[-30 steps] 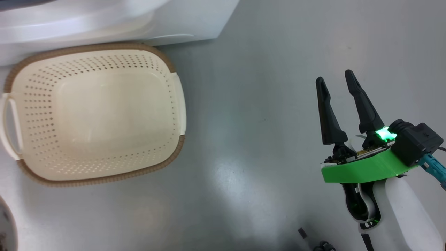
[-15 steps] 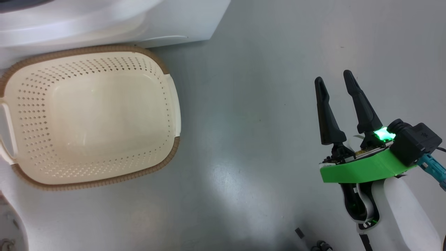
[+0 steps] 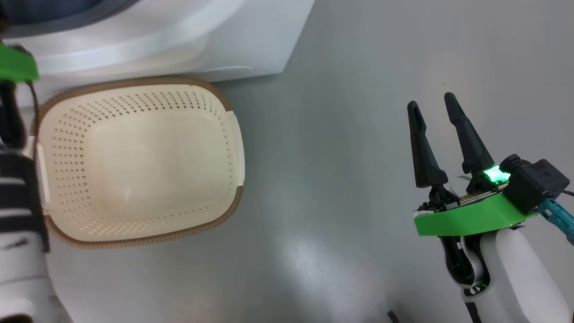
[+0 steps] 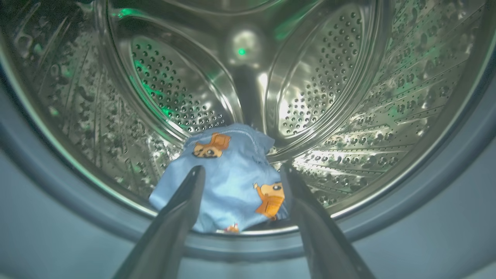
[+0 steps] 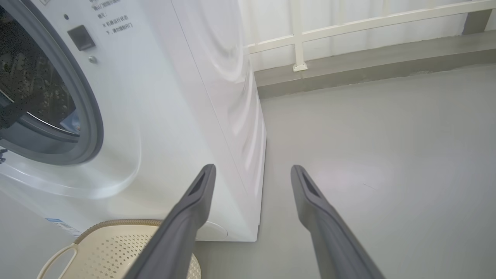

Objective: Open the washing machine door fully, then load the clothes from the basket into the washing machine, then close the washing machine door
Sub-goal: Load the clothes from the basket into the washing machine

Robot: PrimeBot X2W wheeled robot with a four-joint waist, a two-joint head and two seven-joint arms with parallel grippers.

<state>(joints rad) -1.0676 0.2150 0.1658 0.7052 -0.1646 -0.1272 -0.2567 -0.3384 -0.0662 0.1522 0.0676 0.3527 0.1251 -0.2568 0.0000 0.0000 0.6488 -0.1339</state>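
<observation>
Hovering at washing machine (image 4: 348, 77) mouth, left gripper (image 4: 241, 172) splayed | clothes (image 4: 232, 174) seemingly loose inside | right gripper (image 3: 430, 101) splayed, holding nothing

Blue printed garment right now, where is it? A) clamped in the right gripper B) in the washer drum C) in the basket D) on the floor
B: the left wrist view shows the blue garment lying in the drum beyond the open left gripper, and in the head view the basket has no clothes in it.
</observation>
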